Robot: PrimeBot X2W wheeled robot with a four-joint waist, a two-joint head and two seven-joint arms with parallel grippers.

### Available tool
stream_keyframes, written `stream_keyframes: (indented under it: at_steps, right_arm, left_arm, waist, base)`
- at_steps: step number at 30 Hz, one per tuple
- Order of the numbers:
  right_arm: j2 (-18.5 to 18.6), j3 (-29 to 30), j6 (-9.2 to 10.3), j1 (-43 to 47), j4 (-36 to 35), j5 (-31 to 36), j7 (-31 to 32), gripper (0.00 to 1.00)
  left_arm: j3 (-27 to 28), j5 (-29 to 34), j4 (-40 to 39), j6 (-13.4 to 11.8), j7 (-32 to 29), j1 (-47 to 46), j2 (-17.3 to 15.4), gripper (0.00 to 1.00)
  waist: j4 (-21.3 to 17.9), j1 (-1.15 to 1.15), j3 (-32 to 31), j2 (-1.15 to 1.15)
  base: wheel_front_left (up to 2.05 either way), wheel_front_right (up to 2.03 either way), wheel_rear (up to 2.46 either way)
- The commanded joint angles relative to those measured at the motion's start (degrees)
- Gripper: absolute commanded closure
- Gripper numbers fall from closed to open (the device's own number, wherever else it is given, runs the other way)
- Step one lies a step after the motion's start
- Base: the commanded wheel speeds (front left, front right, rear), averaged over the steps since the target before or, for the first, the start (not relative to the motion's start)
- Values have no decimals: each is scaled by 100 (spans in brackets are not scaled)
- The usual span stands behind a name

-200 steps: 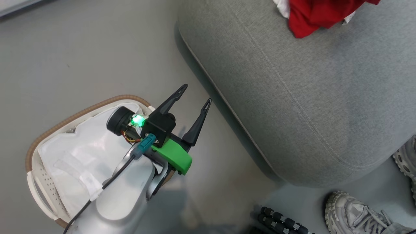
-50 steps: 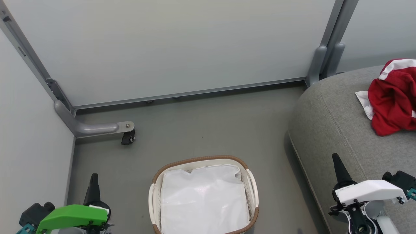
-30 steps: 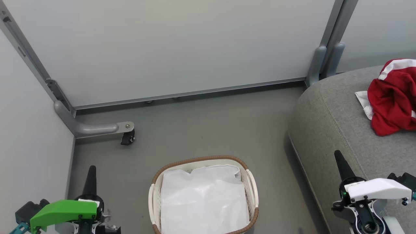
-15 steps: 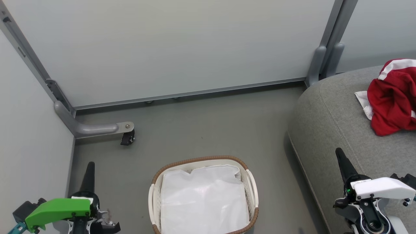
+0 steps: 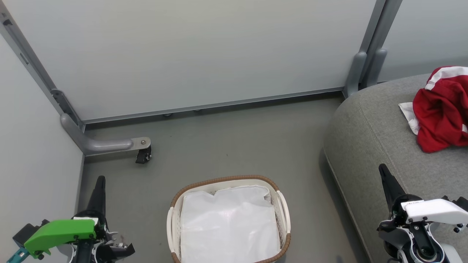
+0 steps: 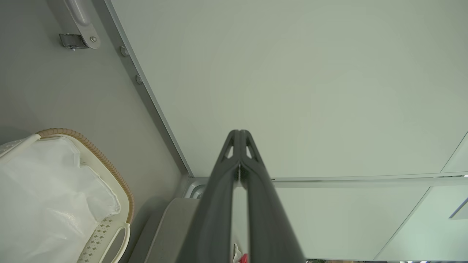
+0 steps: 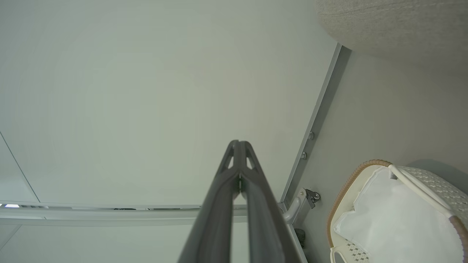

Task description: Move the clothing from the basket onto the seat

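The clothing [image 5: 440, 120] is lying on the seat [image 5: 369, 138], well apart from the white-lined basket [image 5: 223, 179]. The left gripper [image 5: 100, 180] and right gripper [image 5: 382, 168] are flanking the basket, jaws pressed together; a castered panel foot [image 5: 140, 148] is standing beyond.

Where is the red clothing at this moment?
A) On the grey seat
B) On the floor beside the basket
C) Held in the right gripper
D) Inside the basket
A: the clothing lies bunched on the seat, apart from the basket, whose inside shows a white lining.
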State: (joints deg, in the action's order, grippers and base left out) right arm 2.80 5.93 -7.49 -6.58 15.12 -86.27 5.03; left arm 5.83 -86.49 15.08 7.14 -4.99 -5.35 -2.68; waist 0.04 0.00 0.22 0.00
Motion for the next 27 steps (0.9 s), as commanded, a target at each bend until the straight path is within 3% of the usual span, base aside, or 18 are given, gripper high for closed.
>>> stream_keyframes:
  at_steps: [1, 15, 27]
  right_arm:
    - [18, 25, -1, 43, -54, -120, 39, 100]
    - [15, 78, 0, 66, -134, -645, 171, 100]
    - [16, 75, 0, 66, -128, -621, 168, 100]
  left_arm:
    - [36, -119, -50, 46, -38, -91, -34, 100]
    - [89, -624, -123, 53, -180, -127, -36, 100]
    - [84, -600, -113, 53, -178, -119, -36, 100]
  waist:
    - [0, 0, 0, 0]
    - [-4, 0, -5, 0]
    - [-4, 0, -5, 0]
  base:
    - [0, 0, 0]
    - [0, 0, 0]
    - [0, 0, 0]
